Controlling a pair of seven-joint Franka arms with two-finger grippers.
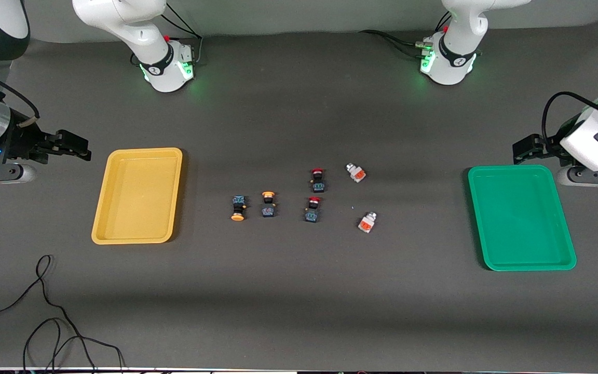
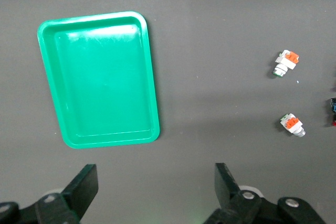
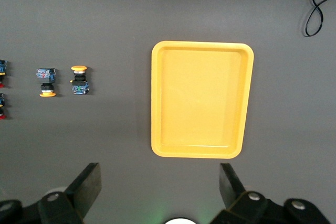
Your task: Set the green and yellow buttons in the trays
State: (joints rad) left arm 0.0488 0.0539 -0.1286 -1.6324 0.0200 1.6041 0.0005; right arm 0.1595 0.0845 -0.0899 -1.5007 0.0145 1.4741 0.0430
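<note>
Two black-bodied buttons with yellow-orange caps (image 1: 238, 208) (image 1: 268, 203) lie mid-table, toward the yellow tray (image 1: 138, 197). They also show in the right wrist view (image 3: 46, 81) (image 3: 80, 80), apart from that yellow tray (image 3: 202, 100). Two white-grey buttons with orange faces (image 1: 355, 172) (image 1: 367, 222) lie toward the green tray (image 1: 519, 218); the left wrist view shows them (image 2: 286, 63) (image 2: 292, 124) and the green tray (image 2: 100, 77). Both trays hold nothing. My left gripper (image 1: 523, 150) (image 2: 156, 174) hangs open over bare table just off the green tray's rim. My right gripper (image 1: 77, 145) (image 3: 160, 174) hangs open just off the yellow tray's rim.
Two black-bodied buttons with red caps (image 1: 318, 179) (image 1: 312, 209) sit between the yellow-capped pair and the white-grey pair. A loose black cable (image 1: 44, 306) loops on the table near the front camera, at the right arm's end.
</note>
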